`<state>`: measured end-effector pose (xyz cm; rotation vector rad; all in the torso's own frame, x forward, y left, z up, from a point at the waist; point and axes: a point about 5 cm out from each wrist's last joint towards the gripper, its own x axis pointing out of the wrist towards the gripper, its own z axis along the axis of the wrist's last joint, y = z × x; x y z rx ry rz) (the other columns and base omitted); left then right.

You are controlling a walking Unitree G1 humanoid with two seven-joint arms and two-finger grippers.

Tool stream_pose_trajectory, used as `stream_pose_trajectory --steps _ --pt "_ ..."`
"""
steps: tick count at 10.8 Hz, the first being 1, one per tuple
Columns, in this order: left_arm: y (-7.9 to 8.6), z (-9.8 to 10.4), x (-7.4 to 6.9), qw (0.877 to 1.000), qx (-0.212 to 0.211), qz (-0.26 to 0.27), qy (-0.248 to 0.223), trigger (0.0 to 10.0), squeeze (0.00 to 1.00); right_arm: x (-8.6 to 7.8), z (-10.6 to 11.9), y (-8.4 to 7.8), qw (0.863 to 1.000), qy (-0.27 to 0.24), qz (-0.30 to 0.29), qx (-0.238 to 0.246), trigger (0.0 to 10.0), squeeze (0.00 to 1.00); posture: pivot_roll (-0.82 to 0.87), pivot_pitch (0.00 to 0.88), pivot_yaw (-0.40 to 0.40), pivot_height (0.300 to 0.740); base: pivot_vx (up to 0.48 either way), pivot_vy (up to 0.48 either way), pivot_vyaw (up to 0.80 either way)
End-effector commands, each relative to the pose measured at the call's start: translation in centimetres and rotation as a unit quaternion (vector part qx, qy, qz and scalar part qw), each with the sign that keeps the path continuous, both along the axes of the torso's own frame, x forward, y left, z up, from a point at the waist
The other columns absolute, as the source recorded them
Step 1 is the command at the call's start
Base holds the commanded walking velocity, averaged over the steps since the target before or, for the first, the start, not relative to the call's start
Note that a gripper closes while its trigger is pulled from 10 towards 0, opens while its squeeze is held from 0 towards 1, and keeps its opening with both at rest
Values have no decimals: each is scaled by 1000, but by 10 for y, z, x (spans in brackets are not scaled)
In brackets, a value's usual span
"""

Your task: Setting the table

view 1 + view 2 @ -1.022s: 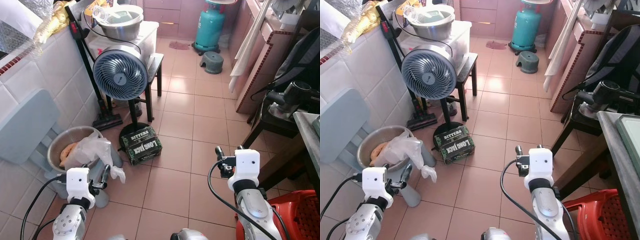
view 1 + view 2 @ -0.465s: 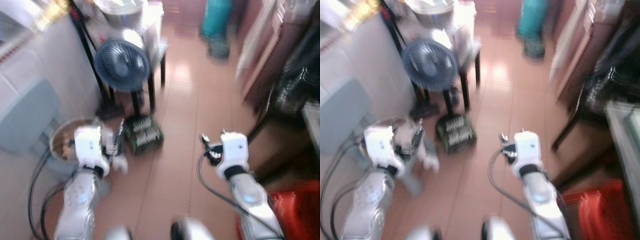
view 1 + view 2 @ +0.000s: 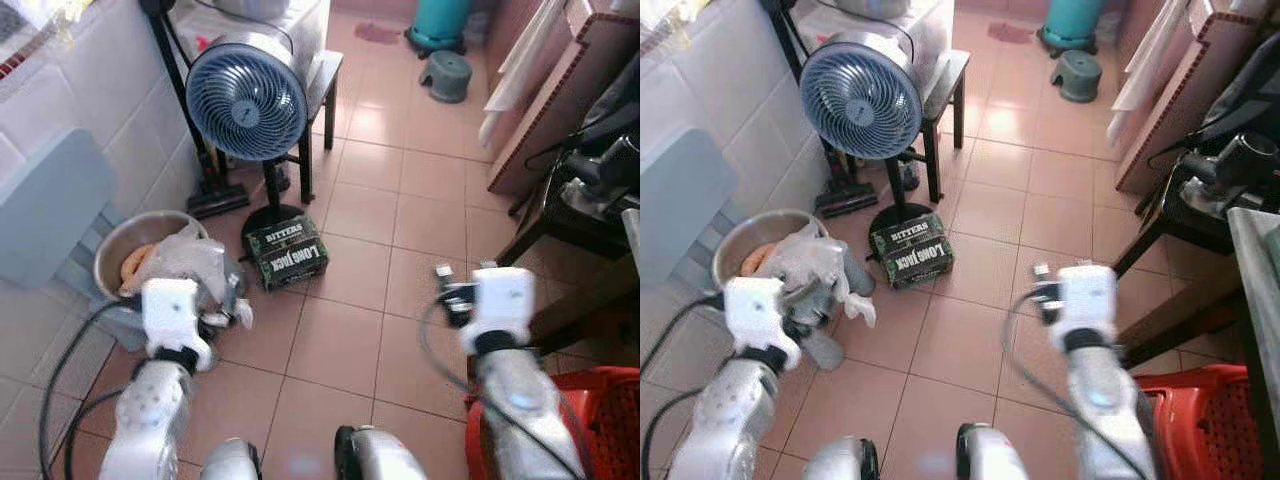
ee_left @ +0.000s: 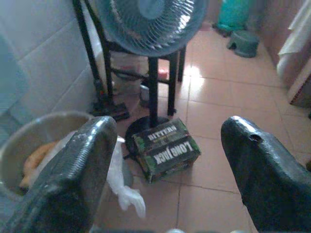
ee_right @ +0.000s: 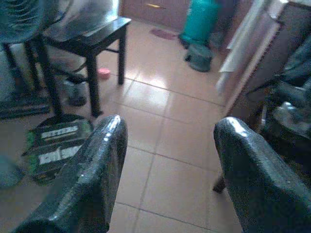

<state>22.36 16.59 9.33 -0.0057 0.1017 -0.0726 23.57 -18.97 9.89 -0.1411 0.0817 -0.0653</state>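
Your two silver arms reach forward at waist height over a pink tiled kitchen floor, both bent at the elbow with wrists level. Your left end effector hangs above the floor just beside a metal bowl; its two black fingers are spread wide with nothing between them. Your right end effector is held out over bare tiles near a dark wooden bench, and its fingers are likewise spread and empty.

The metal bowl sits on a grey-blue plastic chair against the white tiled wall, holding something orange, with a crumpled clear plastic bag draped over its rim. Just beside it lies a green and black box lettered "LONG JACK", resting at the round base of a blue standing fan. The fan stands in front of a black stool. The chair's grey backrest is to your left.

Farther down the room a teal gas cylinder stands next to a small grey-green stool. A red plastic crate sits on the floor at your right side. The edge of a table shows at the far right; you cannot tell from here what lies on it.
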Motion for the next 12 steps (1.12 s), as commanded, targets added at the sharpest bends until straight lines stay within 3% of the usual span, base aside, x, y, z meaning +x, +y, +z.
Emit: stream_pose_trajectory --steps 1,3,5,8,12 --pt "0 -3 0 1000 0 3 11 10000 0 0 -2 -3 1000 8 -8 6 10000 0 -18 135 -4 740 0 0 0" --pt "-2 -3 -2 1000 18 -18 18 10000 0 -1 -4 6 1000 10 4 8 10000 0 -15 168 2 740 0 278 -800" --pt "-2 -3 -3 999 9 -26 27 10000 0 -5 -6 13 1000 14 20 9 10000 0 -19 189 8 740 0 324 -800" --pt "-4 0 -2 999 7 -27 21 10000 0 1 -2 12 999 9 28 12 10000 0 -15 207 -1 740 0 306 -800" --pt "-6 2 -4 999 -8 -36 19 10000 0 0 -2 24 998 11 50 36 10000 0 -5 220 -5 740 0 0 -800"
